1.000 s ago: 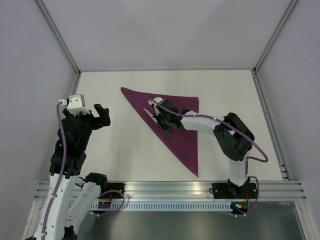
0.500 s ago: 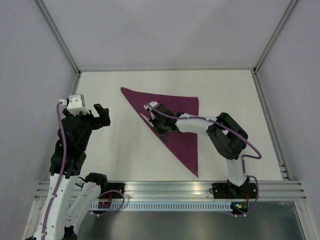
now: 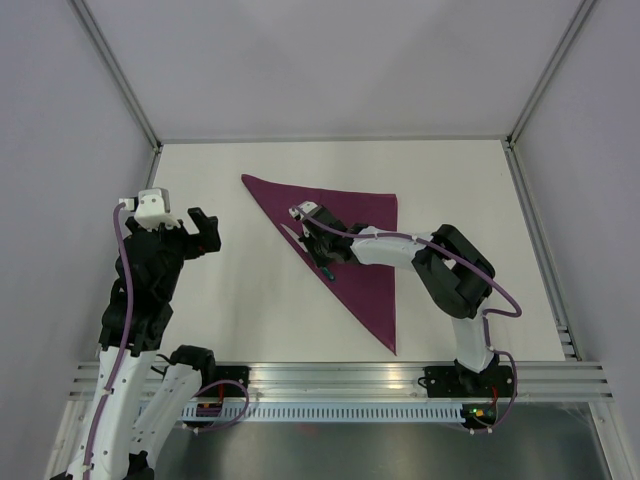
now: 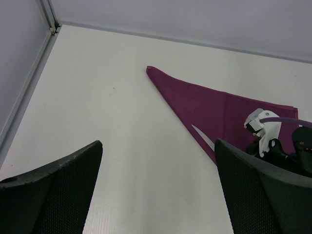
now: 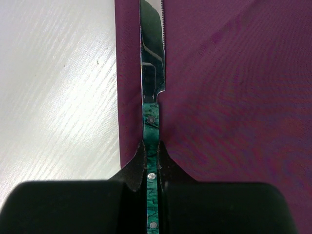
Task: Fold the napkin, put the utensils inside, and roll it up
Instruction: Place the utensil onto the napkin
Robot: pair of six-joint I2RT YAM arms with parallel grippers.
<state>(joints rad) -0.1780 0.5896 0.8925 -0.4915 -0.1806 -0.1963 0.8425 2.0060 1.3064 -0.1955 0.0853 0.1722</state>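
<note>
Plum napkin (image 3: 375, 295), right gripper (image 5: 151, 146) stretched low clamping knife (image 5: 152, 73), left gripper (image 4: 158, 146) agape

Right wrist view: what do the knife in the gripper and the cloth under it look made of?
The knife has a blade that looks like polished steel, mirror-bright with a serrated edge; its handle seems marbled green plastic or resin, riveted. The napkin looks like woven fabric: fine weave, faint sheen.

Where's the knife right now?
In the right wrist view, the knife is pinched in the right gripper, its blade lying along the napkin's edge, next to the white table.
</note>
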